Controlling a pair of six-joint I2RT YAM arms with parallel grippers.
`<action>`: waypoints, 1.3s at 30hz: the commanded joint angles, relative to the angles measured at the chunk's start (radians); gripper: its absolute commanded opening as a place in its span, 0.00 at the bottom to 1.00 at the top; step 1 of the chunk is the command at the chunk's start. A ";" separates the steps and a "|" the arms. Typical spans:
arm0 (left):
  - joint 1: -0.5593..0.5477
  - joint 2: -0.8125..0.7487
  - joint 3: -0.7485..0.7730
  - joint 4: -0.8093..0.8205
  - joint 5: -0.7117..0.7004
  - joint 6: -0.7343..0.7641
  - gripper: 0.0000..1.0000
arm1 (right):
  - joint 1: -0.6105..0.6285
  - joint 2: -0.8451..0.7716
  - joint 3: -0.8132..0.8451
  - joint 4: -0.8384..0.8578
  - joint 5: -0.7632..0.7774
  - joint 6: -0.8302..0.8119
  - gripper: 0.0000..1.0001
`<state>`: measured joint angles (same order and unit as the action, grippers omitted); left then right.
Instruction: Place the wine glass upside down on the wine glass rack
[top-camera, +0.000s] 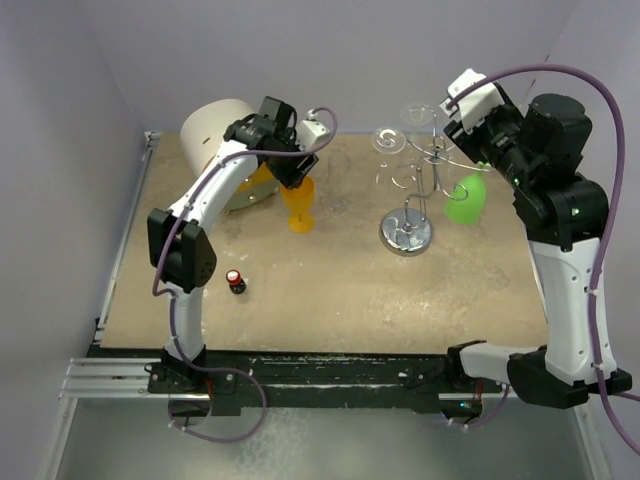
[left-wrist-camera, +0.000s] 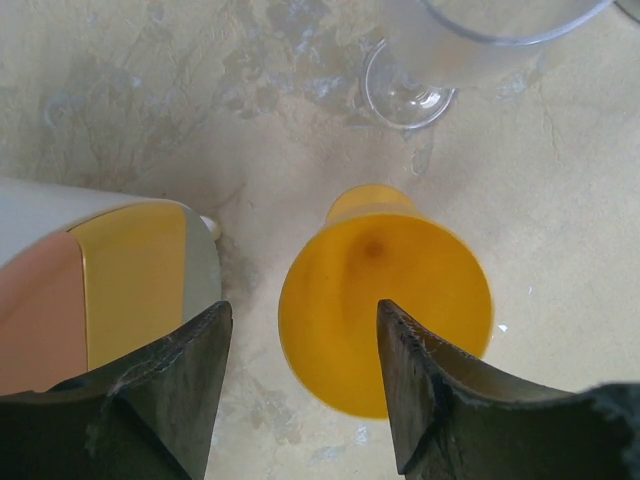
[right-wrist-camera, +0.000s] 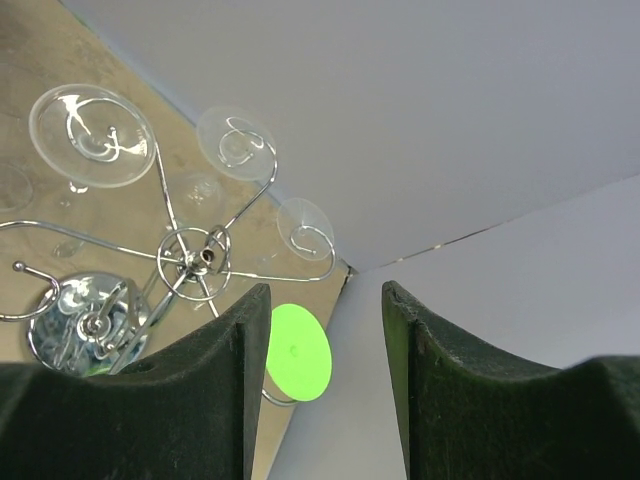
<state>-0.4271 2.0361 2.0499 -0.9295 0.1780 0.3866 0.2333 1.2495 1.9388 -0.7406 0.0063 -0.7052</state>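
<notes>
An orange wine glass (top-camera: 299, 210) stands upright on the table, its mouth (left-wrist-camera: 385, 310) facing up in the left wrist view. My left gripper (top-camera: 297, 185) hangs just above it, open (left-wrist-camera: 303, 305). Its right finger (left-wrist-camera: 430, 400) lies over the glass's mouth, and the left finger (left-wrist-camera: 170, 390) is outside the rim. Whether either finger touches the glass I cannot tell. The wine glass rack (top-camera: 407, 232) stands mid-right, its hub (right-wrist-camera: 195, 255) below my right gripper (right-wrist-camera: 326, 290). That gripper (top-camera: 455, 120) is open and empty, high beside the rack's arms.
A green glass (top-camera: 467, 198) and three clear glasses (right-wrist-camera: 92, 135) hang upside down on the rack. A clear glass (left-wrist-camera: 405, 95) sits just beyond the orange one. A white tub with a pink, yellow and grey striped end lies at the back left. A small red-capped bottle (top-camera: 235, 281) stands near the left arm.
</notes>
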 joint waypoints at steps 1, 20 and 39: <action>0.023 0.038 0.076 -0.070 0.017 0.036 0.61 | -0.006 0.022 0.039 -0.001 -0.019 0.019 0.51; 0.055 0.074 0.120 -0.121 0.106 0.029 0.26 | -0.006 0.077 0.042 -0.018 -0.026 0.015 0.53; 0.055 -0.197 0.168 -0.253 0.155 0.109 0.00 | -0.014 0.060 -0.006 0.009 -0.227 0.113 0.80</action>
<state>-0.3798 2.0300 2.1471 -1.1431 0.2611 0.4572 0.2276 1.3346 1.9507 -0.7734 -0.1013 -0.6563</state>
